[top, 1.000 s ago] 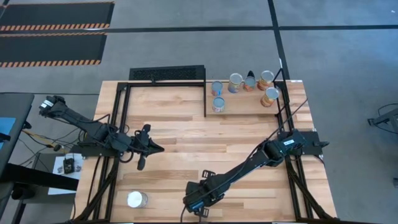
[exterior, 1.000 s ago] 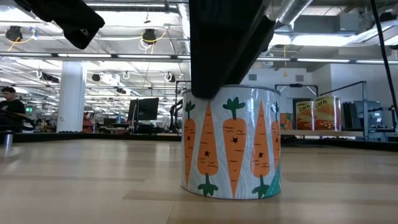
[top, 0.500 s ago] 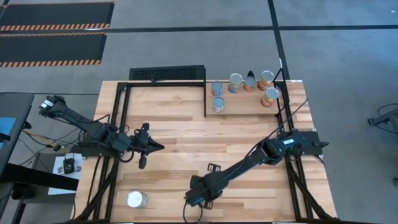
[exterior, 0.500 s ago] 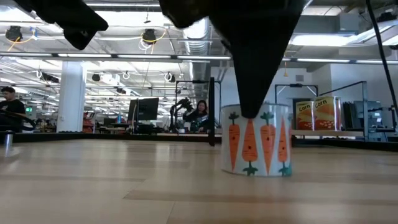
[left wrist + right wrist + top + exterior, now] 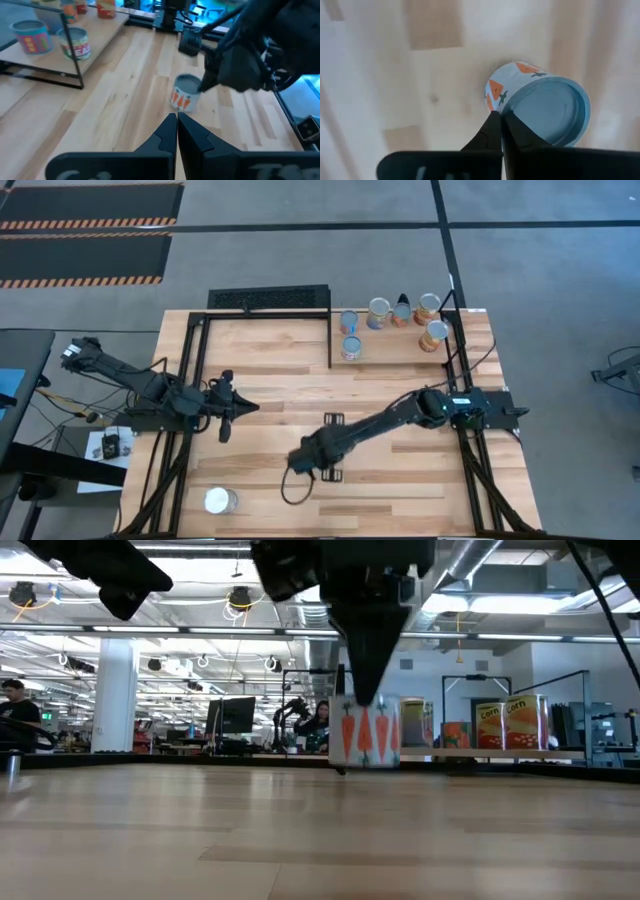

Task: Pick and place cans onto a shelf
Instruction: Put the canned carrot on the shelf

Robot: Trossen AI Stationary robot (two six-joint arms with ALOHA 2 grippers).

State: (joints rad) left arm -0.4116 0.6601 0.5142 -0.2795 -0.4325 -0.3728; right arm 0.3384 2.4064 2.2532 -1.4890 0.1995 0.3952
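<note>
A can with orange carrots on a pale blue label [image 5: 370, 730] hangs from my right gripper just over the wooden table, its silver top showing in the right wrist view [image 5: 545, 112] and the left wrist view [image 5: 186, 94]. In the high view my right arm's wrist [image 5: 308, 455] hides it. My right gripper [image 5: 500, 117] is shut, with its tips gripping this can. My left gripper [image 5: 252, 408] is shut and empty at the table's left, pointing toward the can. A white-topped can [image 5: 220, 500] stands near the front left. Several cans stand on the shelf [image 5: 400, 352] at the far right. My right gripper holds the carrot can by its top rim [image 5: 492, 100], the thin wall pinched between its fingertips, on the can's near side. The fingers slant down from above. The can is held upright a little above the table.
Black frame bars [image 5: 330, 340] edge the shelf, and a black perforated grate [image 5: 268, 298] lies at the far edge. The shelf cans show in the left wrist view [image 5: 72, 42]. Open wood lies between the carrot can and the shelf. People sit in the room beyond the table.
My right gripper has gone from near the table's front edge toward the far edge, and has now shut. The carrot can has been lifted and carried along with it, upright, away from the low camera. My left gripper has shifted a little toward the far left.
</note>
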